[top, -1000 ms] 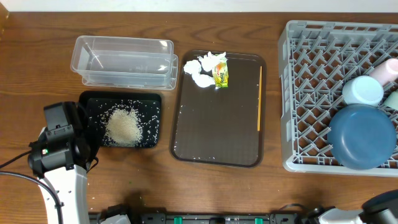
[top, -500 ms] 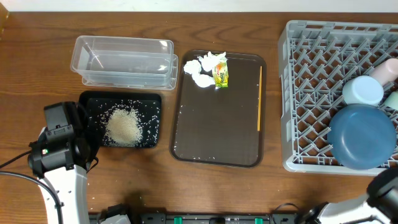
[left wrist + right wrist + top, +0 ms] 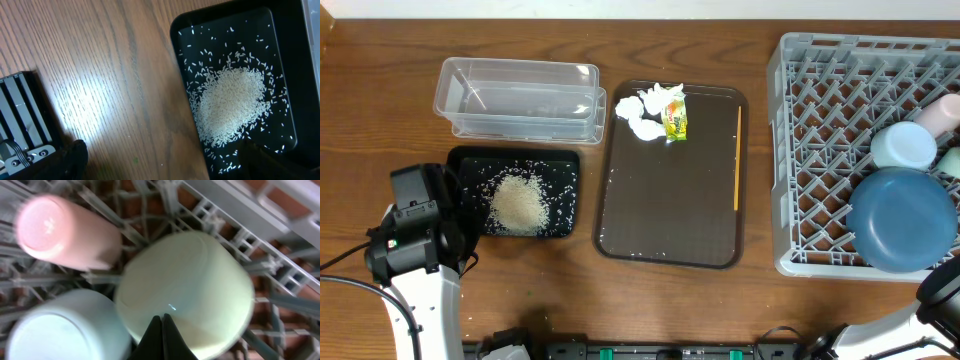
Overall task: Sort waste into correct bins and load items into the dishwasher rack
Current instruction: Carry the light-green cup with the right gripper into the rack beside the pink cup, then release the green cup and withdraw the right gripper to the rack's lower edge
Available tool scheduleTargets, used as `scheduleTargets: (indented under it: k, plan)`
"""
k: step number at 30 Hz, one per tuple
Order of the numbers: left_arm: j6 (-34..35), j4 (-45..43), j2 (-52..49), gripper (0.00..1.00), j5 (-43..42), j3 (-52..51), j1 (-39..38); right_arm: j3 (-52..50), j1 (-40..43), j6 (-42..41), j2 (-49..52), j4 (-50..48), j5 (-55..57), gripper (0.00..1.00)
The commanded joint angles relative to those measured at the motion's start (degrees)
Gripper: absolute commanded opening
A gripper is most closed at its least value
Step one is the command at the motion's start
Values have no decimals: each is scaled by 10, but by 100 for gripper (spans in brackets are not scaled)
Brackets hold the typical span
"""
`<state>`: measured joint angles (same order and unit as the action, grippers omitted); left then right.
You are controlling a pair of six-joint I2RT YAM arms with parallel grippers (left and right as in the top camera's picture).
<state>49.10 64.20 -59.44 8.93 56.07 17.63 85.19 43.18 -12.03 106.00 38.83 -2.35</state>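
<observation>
The rice heap [image 3: 518,203] lies in the black tray [image 3: 560,165], in front of the clear tub [image 3: 520,95]. White tissues [image 3: 642,112], the yellow-green wrapper [image 3: 675,120] and the yellow-orange stick [image 3: 737,160] lie on the brown tray [image 3: 670,210]. The grey rack [image 3: 820,150] holds the dark-blue bowl [image 3: 903,218], light-blue bowl [image 3: 903,145], pink cup [image 3: 940,112] and mint-green bowl [image 3: 950,160]. My left gripper [image 3: 170,165] is open and empty at the black tray's [image 3: 210,20] left edge, near the rice [image 3: 230,107]. My right gripper [image 3: 162,325] is shut and empty above the mint-green bowl [image 3: 190,290].
The right wrist view also shows the pink cup [image 3: 60,232], the light-blue bowl [image 3: 60,330] and the rack lattice [image 3: 235,210]. My left arm [image 3: 415,235] stands left of the black tray. My right arm [image 3: 942,295] shows at the bottom right corner.
My right arm has moved from the bottom edge toward the rack's front right corner. The left arm and all objects have not moved.
</observation>
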Motion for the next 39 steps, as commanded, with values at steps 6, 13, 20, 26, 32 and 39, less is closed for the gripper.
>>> scheduleTargets:
  k: [6,13,20,26,32,39]
  plan:
    - [-4,2,0,97,-2,10,3,-1,8,9,-1,44,71,1]
    - [-4,2,0,97,-2,10,3,-1,7,14,-40,-28,24,1]
    - [-4,2,0,97,-2,10,3,-1,7,14,-30,-108,3,1]
    - [-4,2,0,97,-2,10,3,-1,6,14,3,-138,3,1]
    - [-4,2,0,97,-2,10,3,-1,5,15,55,-177,-63,1]
    - [-4,2,0,97,-2,10,3,-1,1,29,71,-164,-73,1]
